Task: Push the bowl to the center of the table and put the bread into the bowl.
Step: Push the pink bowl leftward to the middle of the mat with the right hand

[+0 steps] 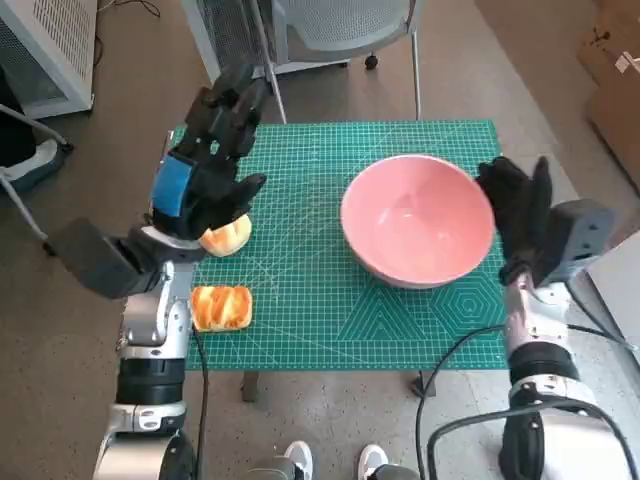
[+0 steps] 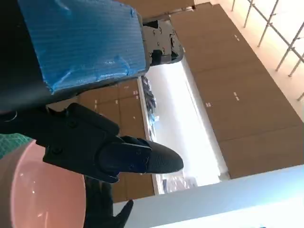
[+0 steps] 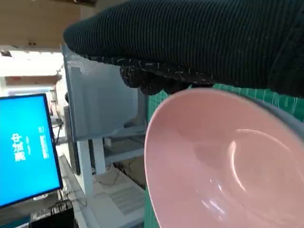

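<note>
The pink bowl (image 1: 418, 218) stands on the right half of the green mat (image 1: 300, 300); it also shows in the left wrist view (image 2: 42, 190) and fills the right wrist view (image 3: 223, 161). My right hand (image 1: 520, 215), gloved (image 3: 190, 42), is beside the bowl's right rim with fingers stretched out, holding nothing. My left hand (image 1: 210, 160) hovers above the mat's left part, fingers (image 2: 118, 152) spread and empty. A pale bread roll (image 1: 228, 236) lies partly under it. A second, golden-crusted bread (image 1: 221, 307) lies at the mat's left front edge.
A chair (image 1: 330, 25) stands behind the table's far edge. A white cabinet (image 1: 50, 40) is at the far left and a cardboard box (image 1: 615, 70) at the far right. A person's shoes (image 1: 300, 460) show by the near edge. A blue screen (image 3: 26, 147) glows beyond the bowl.
</note>
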{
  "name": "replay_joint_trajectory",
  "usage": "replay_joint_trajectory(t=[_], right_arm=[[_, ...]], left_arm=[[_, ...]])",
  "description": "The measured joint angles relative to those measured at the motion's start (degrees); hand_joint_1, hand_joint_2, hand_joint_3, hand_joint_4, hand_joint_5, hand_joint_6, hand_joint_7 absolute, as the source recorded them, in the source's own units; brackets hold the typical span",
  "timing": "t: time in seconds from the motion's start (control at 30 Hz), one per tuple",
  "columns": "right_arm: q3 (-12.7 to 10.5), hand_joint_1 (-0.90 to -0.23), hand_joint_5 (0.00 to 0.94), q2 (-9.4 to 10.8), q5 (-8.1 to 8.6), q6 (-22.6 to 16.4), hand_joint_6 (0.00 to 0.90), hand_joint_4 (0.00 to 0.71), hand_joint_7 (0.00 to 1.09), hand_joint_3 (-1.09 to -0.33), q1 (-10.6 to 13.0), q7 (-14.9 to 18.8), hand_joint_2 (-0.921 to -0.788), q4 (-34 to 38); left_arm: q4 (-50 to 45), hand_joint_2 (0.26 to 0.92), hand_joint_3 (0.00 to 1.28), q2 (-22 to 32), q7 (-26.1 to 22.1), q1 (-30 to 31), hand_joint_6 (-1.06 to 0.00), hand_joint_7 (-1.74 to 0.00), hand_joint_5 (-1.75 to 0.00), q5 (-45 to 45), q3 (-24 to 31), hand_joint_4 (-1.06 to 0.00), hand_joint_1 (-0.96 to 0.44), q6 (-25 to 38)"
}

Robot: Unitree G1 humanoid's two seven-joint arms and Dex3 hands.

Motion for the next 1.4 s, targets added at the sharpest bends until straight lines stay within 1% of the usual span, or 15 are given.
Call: replay_joint_trajectory(t=[0.2,0.53,0.67,0.9,1.23,1.4], right_arm=[[0.03,-0.586,0.0,2.36,-0.02,0.37,0.393,0.302,0.01,-0.774,-0.65,0.5,-0.921,0.0],[-0.51,-0.559,0.0,5.55,0.08,1.39,0.381,0.284,0.0,-0.855,-2.43,1.08,-0.921,0.02],[-0.94,-0.554,0.0,6.87,0.57,2.06,0.373,0.278,0.0,-0.865,-2.92,1.5,-0.921,0.02],[-1.55,-0.536,0.0,8.75,0.77,3.64,0.367,0.272,0.0,-0.86,-4.23,2.06,-0.921,0.03],[-1.46,-0.54,0.002,10.22,0.51,4.19,0.373,0.274,0.0,-0.86,-5.68,2.93,-0.921,0.06],[-1.31,-0.552,0.0,10.13,0.48,4.2,0.38,0.27,0.01,-0.844,-6.34,4.29,-0.921,0.05]], left_arm=[[-2.64,0.915,0.22,0.39,0.56,2.04,0.0,-0.35,0.0,0.01,0.21,-0.01,-0.58,0.58],[-6.38,0.92,0.21,2.19,2.51,5.2,0.0,-0.35,-0.01,0.61,1.09,-0.02,-0.64,1.23],[-7.72,0.921,0.2,2.8,3.55,6.53,0.0,-0.35,-0.01,0.92,1.66,-0.03,-0.65,1.33],[-9.73,0.921,0.19,3.53,5.32,8.96,0.0,-0.34,-0.01,1.4,2.16,-0.04,-0.66,1.54],[-12.51,0.921,0.19,3.95,7.17,10.65,0.0,-0.31,0.0,1.46,2.28,-0.02,-0.67,2.55],[-13.32,0.921,0.19,4.19,7.25,11.21,0.0,-0.3,0.0,1.42,2.46,-0.02,-0.68,2.79]])
